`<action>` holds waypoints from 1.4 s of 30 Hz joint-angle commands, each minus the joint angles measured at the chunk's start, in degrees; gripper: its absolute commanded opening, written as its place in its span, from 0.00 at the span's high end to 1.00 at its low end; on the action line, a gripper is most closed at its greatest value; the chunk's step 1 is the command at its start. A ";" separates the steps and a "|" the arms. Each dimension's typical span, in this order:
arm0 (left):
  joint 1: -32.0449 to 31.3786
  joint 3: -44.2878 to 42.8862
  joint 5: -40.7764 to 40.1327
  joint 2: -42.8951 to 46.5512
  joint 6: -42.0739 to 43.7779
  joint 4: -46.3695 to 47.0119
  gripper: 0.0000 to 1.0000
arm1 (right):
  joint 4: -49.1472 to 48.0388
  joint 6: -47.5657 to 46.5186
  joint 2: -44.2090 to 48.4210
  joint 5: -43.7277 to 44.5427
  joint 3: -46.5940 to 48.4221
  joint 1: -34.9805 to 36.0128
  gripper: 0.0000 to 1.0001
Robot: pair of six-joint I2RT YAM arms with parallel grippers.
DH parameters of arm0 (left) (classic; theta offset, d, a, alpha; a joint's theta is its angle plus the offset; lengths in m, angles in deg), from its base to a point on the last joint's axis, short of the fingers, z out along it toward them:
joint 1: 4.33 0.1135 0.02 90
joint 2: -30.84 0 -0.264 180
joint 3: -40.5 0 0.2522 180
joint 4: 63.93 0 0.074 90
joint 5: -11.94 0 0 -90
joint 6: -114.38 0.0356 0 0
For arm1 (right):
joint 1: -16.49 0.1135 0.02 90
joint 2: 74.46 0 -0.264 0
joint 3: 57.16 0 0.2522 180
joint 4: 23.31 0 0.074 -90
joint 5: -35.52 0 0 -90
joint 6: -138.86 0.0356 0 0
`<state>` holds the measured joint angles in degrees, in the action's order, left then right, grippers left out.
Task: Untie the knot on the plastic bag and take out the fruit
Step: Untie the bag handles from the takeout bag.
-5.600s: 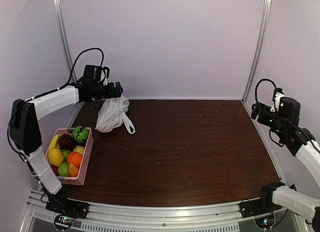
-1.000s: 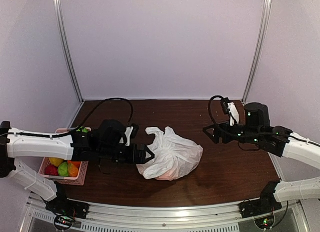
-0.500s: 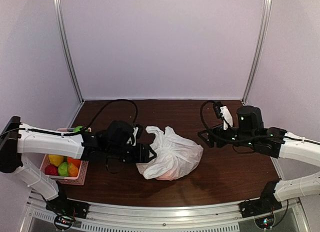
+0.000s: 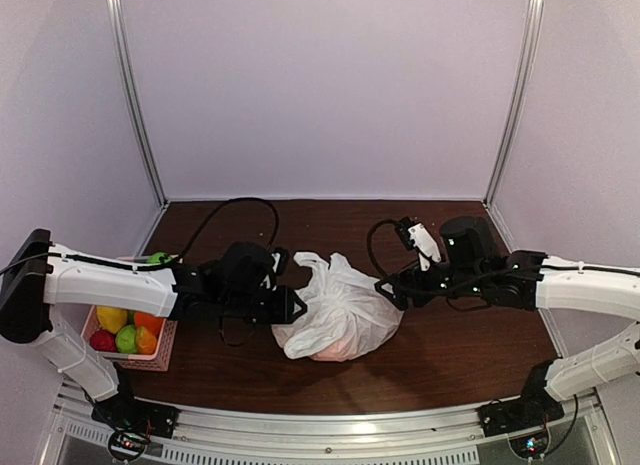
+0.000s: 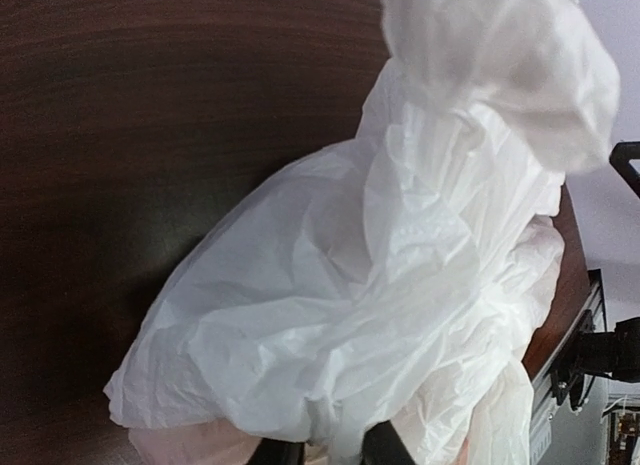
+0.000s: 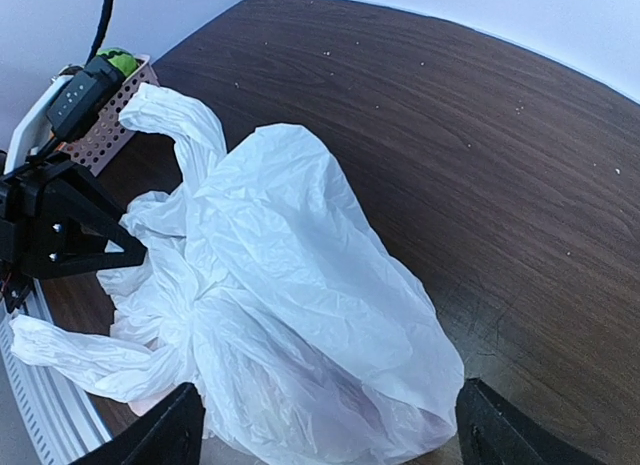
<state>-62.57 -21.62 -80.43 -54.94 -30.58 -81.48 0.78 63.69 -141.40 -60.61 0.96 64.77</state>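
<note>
The white plastic bag (image 4: 345, 307) lies crumpled on the dark table, with a pinkish fruit (image 4: 330, 351) faintly showing through its near side. My left gripper (image 4: 293, 307) is at the bag's left edge, shut on a fold of the plastic (image 5: 340, 425). The knot (image 6: 172, 317) is a twisted bunch on the bag's left part, with one handle loop (image 6: 185, 120) standing up and another (image 6: 65, 353) trailing toward the table's edge. At the bag's right side my right gripper (image 4: 388, 290) hovers over the bag (image 6: 300, 285), its fingers (image 6: 165, 433) spread wide with nothing gripped.
A pink basket (image 4: 166, 333) with several fruits stands at the near left, behind my left arm; its corner (image 6: 118, 110) also shows in the right wrist view. The cage's walls and posts close in the back and sides.
My left gripper has closed on the bag's left edge. The right arm has moved left, up to the bag's right side, staying open.
</note>
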 commanded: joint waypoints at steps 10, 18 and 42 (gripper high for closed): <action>-0.27 -1.30 -2.47 -0.47 0.74 0.94 1.00 | 2.96 -7.72 -11.50 -3.93 8.80 0.74 0.09; -0.30 -1.72 -2.55 -0.79 1.16 0.89 1.00 | 0.60 -7.36 -16.06 -6.01 10.13 1.91 0.14; -0.03 -7.53 -5.71 -2.04 6.86 -0.58 1.00 | -7.80 -0.68 -9.49 -1.89 5.14 4.99 1.00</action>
<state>-62.57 -25.62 -83.73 -55.98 -27.36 -82.51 -3.40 60.65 -155.34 -65.40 7.77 69.27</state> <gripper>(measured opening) 0.007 0.009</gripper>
